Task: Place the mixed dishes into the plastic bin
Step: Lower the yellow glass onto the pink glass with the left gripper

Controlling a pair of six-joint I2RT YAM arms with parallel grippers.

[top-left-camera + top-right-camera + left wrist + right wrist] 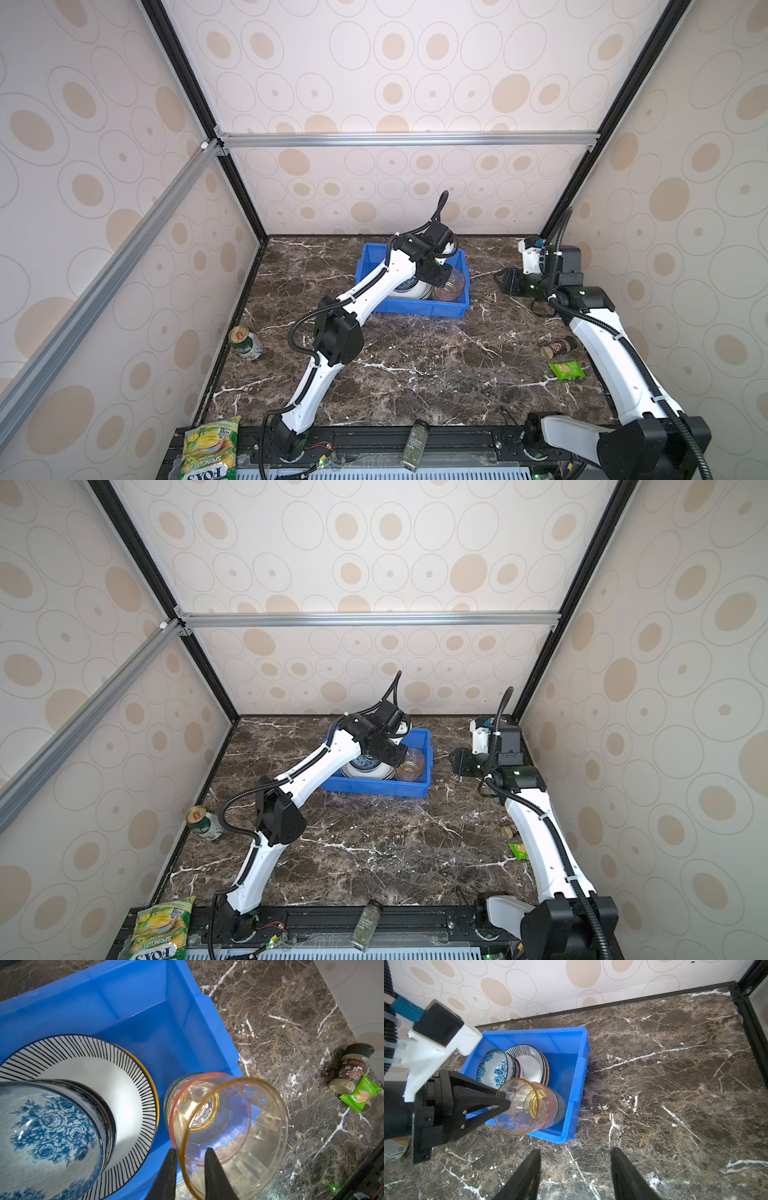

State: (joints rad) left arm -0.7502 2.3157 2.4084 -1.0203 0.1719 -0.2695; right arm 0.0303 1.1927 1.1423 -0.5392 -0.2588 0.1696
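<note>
The blue plastic bin (419, 309) (374, 789) stands at the back middle of the marble table. Inside it, a blue floral bowl (52, 1130) (494, 1068) rests on a striped-rim plate (124, 1084) (529, 1059) stacked on other plates. Nested tinted tumblers (228, 1126) (529, 1105) (449, 284) lean tilted in the bin's near right corner. My left gripper (191, 1149) (505, 1099) straddles the outermost tumbler's amber rim, one finger inside and one outside, jaws slightly apart with a gap to the wall. My right gripper (575, 1149) (500, 279) hovers open and empty to the right of the bin.
A dark-lidded spice jar (559, 347) (349, 1068) and a green packet (566, 370) lie near the right wall. A tin can (246, 341) lies by the left wall. A herb jar (413, 444) and a candy bag (210, 451) sit on the front rail.
</note>
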